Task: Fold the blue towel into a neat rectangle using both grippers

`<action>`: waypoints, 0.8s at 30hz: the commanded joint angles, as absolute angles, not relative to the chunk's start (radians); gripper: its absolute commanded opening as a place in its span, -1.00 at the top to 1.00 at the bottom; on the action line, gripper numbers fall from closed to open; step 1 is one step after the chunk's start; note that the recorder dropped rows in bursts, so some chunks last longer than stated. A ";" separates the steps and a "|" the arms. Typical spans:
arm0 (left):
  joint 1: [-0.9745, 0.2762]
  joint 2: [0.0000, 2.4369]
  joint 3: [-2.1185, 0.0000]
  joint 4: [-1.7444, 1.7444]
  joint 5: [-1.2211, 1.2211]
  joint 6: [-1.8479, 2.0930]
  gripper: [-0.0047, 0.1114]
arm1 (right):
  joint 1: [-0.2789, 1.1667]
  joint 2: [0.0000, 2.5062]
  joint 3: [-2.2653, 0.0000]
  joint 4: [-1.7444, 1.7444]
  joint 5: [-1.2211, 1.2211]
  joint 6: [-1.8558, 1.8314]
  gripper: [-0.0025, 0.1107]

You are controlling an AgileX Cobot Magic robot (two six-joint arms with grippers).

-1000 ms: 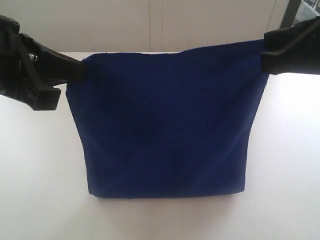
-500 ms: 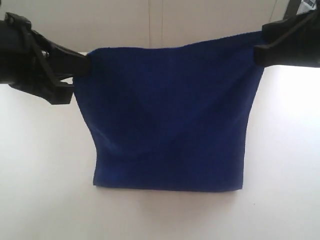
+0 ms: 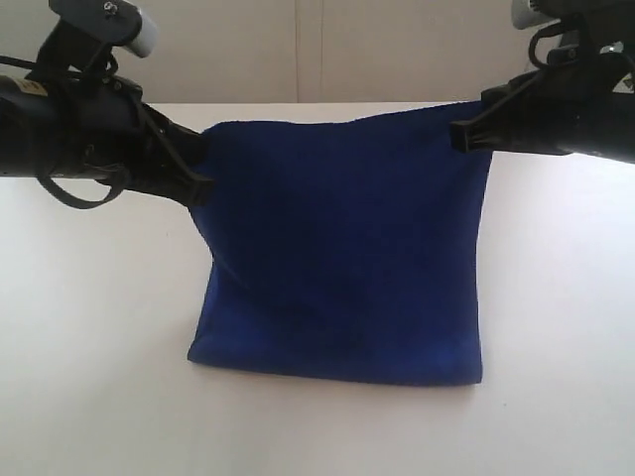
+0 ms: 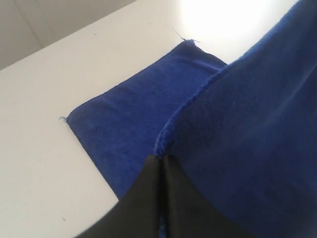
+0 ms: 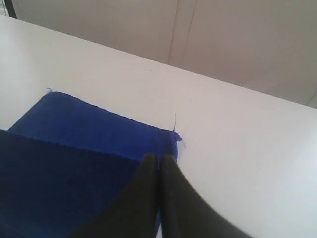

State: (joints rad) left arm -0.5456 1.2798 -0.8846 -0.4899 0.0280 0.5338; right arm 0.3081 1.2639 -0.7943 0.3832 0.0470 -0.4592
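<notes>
The blue towel (image 3: 342,248) hangs as a sheet between both arms, its lower fold resting on the white table (image 3: 89,377). My left gripper (image 3: 203,186) is shut on the towel's upper left corner. My right gripper (image 3: 458,136) is shut on the upper right corner, a little higher. In the left wrist view the shut gripper (image 4: 161,159) pinches the lifted towel (image 4: 247,129) at its edge, with the flat part lying on the table beyond. The right wrist view shows the shut gripper (image 5: 158,159) above the towel (image 5: 74,148), whose far part lies flat.
A pale wall with panel seams (image 3: 317,50) stands behind the table's far edge. White tabletop (image 3: 556,297) extends on both sides of the towel and in front of it.
Both grippers have moved inward and toward the far side, carrying the held corners. The hanging sheet is narrower at the top, and the left corner sits lower than before.
</notes>
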 commanded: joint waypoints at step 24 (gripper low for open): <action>-0.491 1.394 -1.000 -0.493 -0.026 0.548 0.92 | 0.309 1.398 -0.860 0.384 -0.148 -0.468 0.96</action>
State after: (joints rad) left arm -0.4963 1.3855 -0.9759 -0.4821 -0.0145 0.5395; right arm 0.3086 1.3998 -0.8424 0.3832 -0.1269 -0.4610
